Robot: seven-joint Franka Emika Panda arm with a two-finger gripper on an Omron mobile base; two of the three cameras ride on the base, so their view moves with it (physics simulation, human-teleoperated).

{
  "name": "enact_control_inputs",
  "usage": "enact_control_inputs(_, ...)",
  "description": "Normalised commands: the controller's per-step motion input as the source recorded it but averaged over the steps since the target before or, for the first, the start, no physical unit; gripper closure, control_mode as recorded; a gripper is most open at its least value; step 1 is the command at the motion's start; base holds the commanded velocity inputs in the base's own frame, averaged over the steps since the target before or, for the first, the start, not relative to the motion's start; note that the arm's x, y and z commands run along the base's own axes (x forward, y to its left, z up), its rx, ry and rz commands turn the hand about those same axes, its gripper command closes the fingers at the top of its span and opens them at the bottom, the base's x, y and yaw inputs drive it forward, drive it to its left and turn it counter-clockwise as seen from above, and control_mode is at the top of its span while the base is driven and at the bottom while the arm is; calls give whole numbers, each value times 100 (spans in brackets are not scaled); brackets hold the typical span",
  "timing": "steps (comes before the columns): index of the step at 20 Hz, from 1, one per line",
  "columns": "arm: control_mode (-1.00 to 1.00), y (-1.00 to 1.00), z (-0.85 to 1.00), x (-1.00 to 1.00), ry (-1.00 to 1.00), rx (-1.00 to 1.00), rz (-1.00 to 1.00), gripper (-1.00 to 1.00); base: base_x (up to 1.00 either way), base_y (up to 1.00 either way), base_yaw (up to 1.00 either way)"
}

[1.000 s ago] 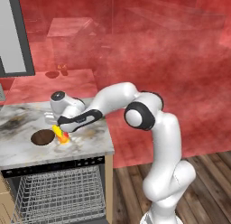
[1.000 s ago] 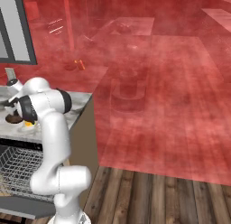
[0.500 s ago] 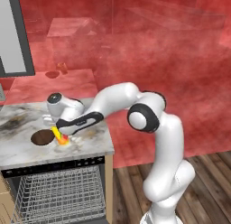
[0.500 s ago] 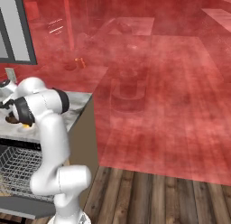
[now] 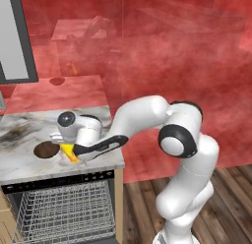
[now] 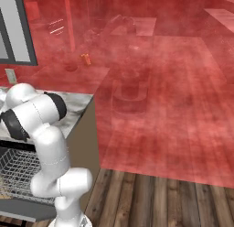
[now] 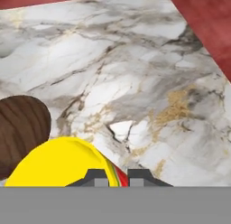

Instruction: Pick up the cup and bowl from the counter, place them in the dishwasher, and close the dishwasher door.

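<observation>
The yellow cup (image 5: pixel 72 157) is held tilted above the marble counter (image 5: pixel 19 171) close to its front edge. My gripper (image 5: pixel 67 149) is shut on the cup's wall. In the hand view the two fingertips (image 7: pixel 97 178) pinch the cup's yellow wall (image 7: pixel 58 164), where red and green marks show, and the gripper (image 7: pixel 118 177) looks down on the marble (image 7: pixel 135 83). The dark brown bowl (image 5: pixel 47 150) sits upright just left of the cup, and it appears in the hand view (image 7: pixel 20 128) too. Below the counter the dishwasher (image 5: pixel 59 181) stands open with its wire rack (image 5: pixel 64 211) pulled out.
The counter's right edge (image 5: pixel 120 154) drops to a wooden floor (image 5: pixel 231 189). A red wall stands behind the counter. The rack (image 6: pixel 13 169) and a grey panel (image 6: pixel 23 208) low beside the arm's base appear in the right base view.
The jaws have closed from partly open onto the cup's wall. The hand has shifted slightly away from the bowl, and the bowl has stayed in place.
</observation>
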Motion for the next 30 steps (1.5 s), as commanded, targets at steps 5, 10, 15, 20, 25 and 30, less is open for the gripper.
enact_control_inputs(5, -100, -24, 52, -27, -8, -5, 16, 100, 0, 0, 0)
enact_control_inputs(10, -100, -3, 55, -24, -4, -11, 14, 100, 0, 0, 0)
enact_control_inputs(15, -100, 0, 22, -16, 0, -13, 12, 100, 0, 0, 0)
enact_control_inputs(20, -100, 0, 3, -29, 0, -13, 8, 100, 0, 0, 0)
enact_control_inputs(25, -100, 0, 0, -35, 0, -11, 9, 100, 0, 0, 0)
enact_control_inputs(30, -100, -2, 0, -34, -2, -5, 13, 100, 0, 0, 0)
